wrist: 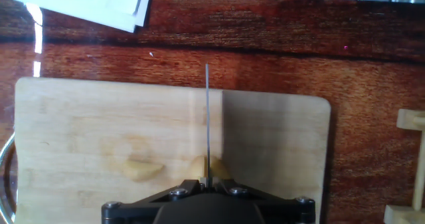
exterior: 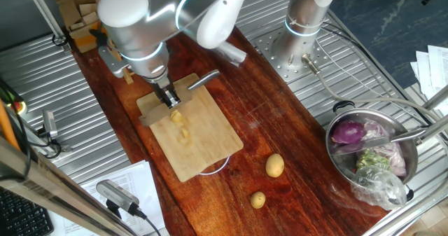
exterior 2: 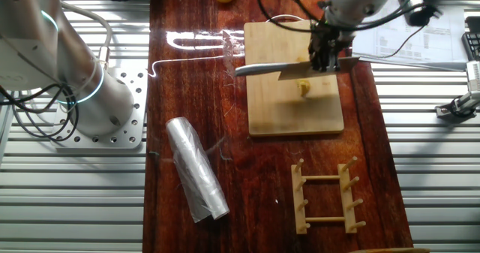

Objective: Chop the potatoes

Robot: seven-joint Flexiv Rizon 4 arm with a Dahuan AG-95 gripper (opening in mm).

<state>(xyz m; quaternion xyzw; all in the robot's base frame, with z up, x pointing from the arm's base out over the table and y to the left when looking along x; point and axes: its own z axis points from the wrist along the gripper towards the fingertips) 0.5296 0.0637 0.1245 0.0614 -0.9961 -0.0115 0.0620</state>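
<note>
My gripper is shut on a steel cleaver and holds it over the wooden cutting board. In the other fixed view the gripper is at the board's far right part, with the blade stretching left. In the hand view the blade shows edge-on as a thin line running from the gripper. Small pale-yellow potato chunks lie on the board just below the gripper. In the hand view one chunk lies left of the blade and another sits under it. One chunk shows beneath the blade.
Two whole potatoes lie on the dark wood table right of the board. A steel pot with vegetables stands at the right. A plastic wrap roll and a wooden rack lie near the board. Papers lie beyond it.
</note>
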